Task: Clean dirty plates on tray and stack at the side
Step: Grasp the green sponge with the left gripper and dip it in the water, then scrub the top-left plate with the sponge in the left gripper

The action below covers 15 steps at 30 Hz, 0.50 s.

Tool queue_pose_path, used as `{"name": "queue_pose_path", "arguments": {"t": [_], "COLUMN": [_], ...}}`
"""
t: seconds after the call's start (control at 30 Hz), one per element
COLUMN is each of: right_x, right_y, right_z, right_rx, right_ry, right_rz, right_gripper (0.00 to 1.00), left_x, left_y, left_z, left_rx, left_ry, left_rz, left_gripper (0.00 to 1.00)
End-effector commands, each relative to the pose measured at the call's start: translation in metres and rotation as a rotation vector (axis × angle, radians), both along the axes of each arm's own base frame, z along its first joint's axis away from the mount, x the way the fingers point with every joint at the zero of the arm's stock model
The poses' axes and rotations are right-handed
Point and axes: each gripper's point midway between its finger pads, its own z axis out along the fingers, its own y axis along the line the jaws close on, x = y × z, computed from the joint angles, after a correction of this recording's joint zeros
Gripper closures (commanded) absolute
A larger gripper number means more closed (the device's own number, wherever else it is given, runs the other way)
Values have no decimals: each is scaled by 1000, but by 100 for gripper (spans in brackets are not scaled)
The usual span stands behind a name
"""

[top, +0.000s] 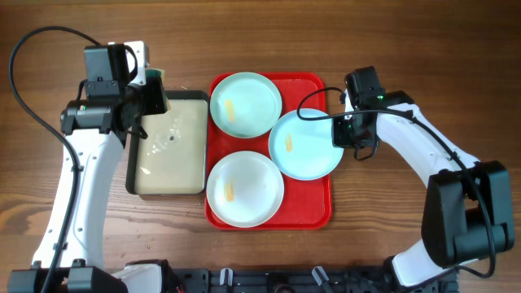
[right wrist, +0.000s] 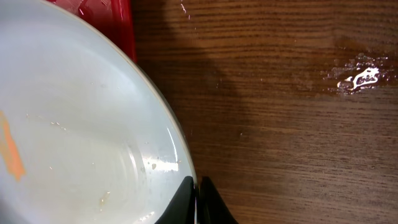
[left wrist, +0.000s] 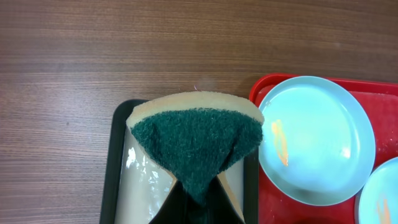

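The red tray (top: 313, 207) holds three plates, each with a yellowish smear. A pale blue plate (top: 244, 104) lies at the back, a white plate (top: 244, 189) at the front. A second pale blue plate (top: 305, 144) overhangs the tray's right rim. My right gripper (top: 348, 134) is shut on that plate's right rim; the right wrist view shows the fingers (right wrist: 196, 190) pinching the plate's edge (right wrist: 81, 137). My left gripper (top: 155, 91) is shut on a green-and-tan sponge (left wrist: 196, 140) above the black-rimmed tray (top: 130, 163). The left wrist view also shows the back blue plate (left wrist: 317, 140).
The black-rimmed tray with a wet beige inside (left wrist: 115, 162) stands against the red tray's left side (left wrist: 267, 199). Water drops (right wrist: 357, 78) lie on the wooden table right of the red tray (right wrist: 106, 12).
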Motion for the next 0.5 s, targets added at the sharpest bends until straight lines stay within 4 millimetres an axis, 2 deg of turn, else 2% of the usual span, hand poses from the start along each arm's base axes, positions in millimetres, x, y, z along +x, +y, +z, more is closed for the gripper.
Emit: {"name": "queue_pose_path", "arguments": {"t": [0.0,0.13,0.2,0.27,0.37,0.43,0.47], "right_x": [-4,-3,-3,-3,-3,-3,-3], "right_y": [1,1,1,1,1,1,1], "right_z": [-5,-5,-5,-5,-5,-5,-5], "right_rx": [-6,-7,-7,-7,-7,-6,-7], "right_ry": [17,16,16,16,16,14,16], "right_rz": [7,7,7,7,7,7,7], "right_gripper": [95,95,95,95,95,96,95], "left_x": [1,1,-6,-4,-19,-15,-20], "left_y": [-2,0,-6,9,-12,5,0], "left_z": [8,7,3,-3,-13,-14,-16], "left_rx": [-3,4,-2,65,-19,75,48], "left_ry": [-19,-15,16,28,103,95,112], "left_rz": [-23,-18,-31,28,5,66,66], "left_gripper": [96,96,96,96,96,96,96]}}
